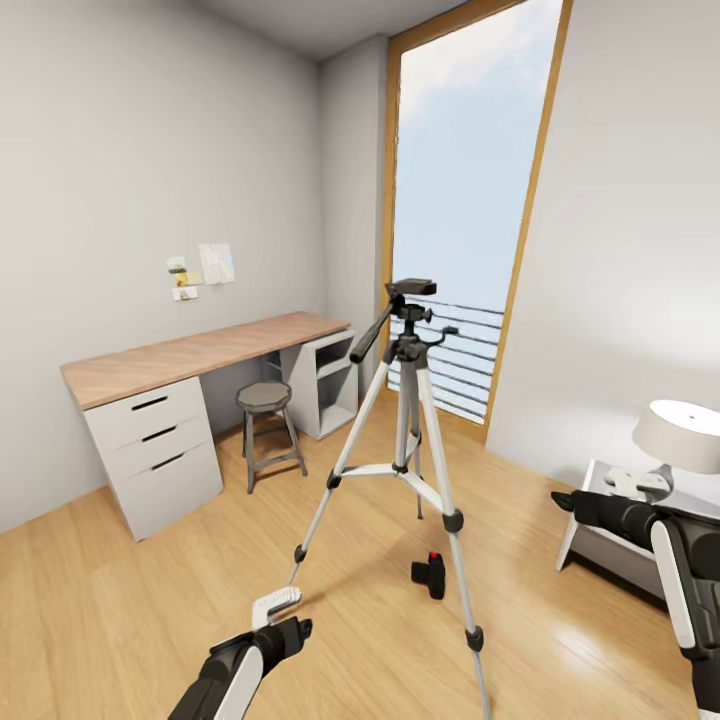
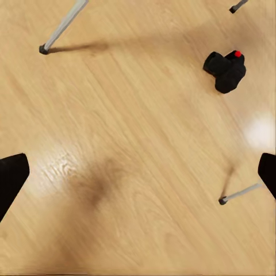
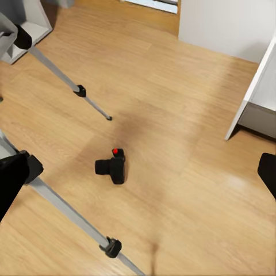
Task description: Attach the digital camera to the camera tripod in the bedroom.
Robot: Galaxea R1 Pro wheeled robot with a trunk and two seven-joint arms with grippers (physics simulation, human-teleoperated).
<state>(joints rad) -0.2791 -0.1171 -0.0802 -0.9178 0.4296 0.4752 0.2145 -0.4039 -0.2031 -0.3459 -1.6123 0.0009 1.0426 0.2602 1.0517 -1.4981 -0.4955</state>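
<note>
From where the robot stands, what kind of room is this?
Probably a bedroom or small study at home: a wooden-topped desk with drawers and a stool, a nightstand with a lamp, and a tall window.

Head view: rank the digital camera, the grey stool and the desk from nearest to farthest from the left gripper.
From the left gripper, low at the picture's left:
1. Digital camera, on the floor to its right, between the tripod legs.
2. Grey stool, farther back, standing in front of the desk.
3. Desk, against the left wall, behind the stool.

Glossy wood floor (image 2: 115, 144), silver metal tripod legs (image 1: 335, 480), matt black camera (image 3: 111, 167)
</note>
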